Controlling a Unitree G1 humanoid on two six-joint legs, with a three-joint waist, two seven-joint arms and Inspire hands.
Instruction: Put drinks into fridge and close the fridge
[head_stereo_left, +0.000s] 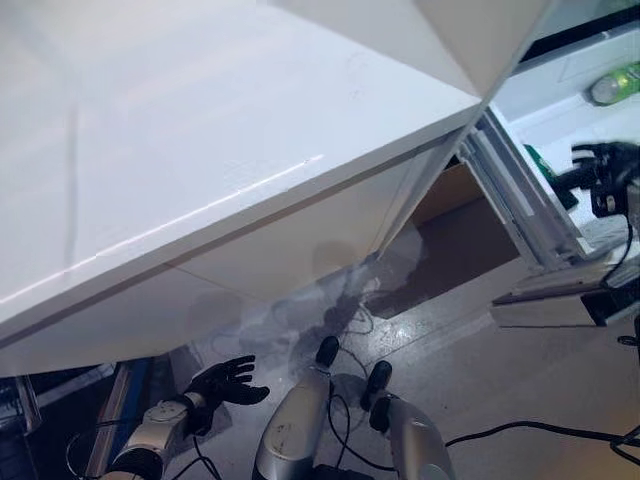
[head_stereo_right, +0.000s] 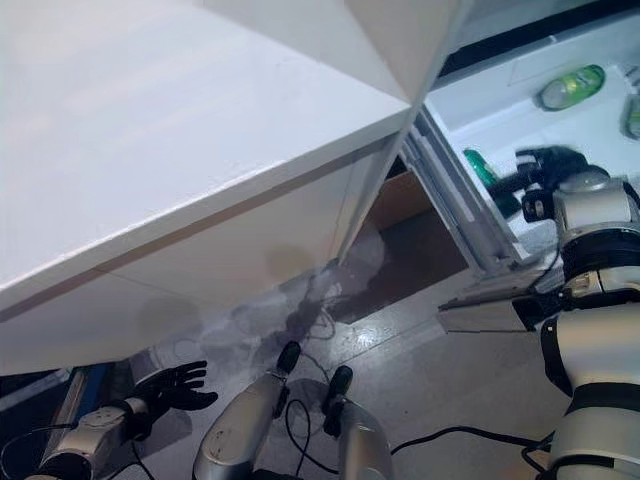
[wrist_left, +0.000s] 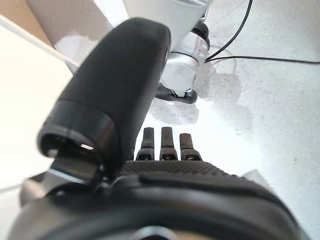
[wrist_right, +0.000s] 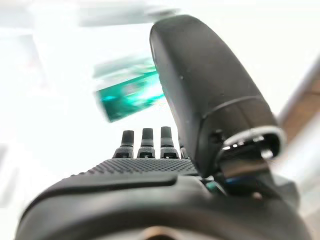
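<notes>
The fridge stands open at the right, its white inside in sight. A green can lies in it near the front edge; it also shows past my right fingers in the right wrist view. A green bottle lies further in, with another drink at the view's edge. My right hand is inside the fridge right beside the green can, fingers straight, holding nothing. My left hand hangs low at the lower left over the floor, open and empty.
A big white countertop covers the upper left of both eye views. A brown board stands behind the fridge's frame. Grey floor lies below.
</notes>
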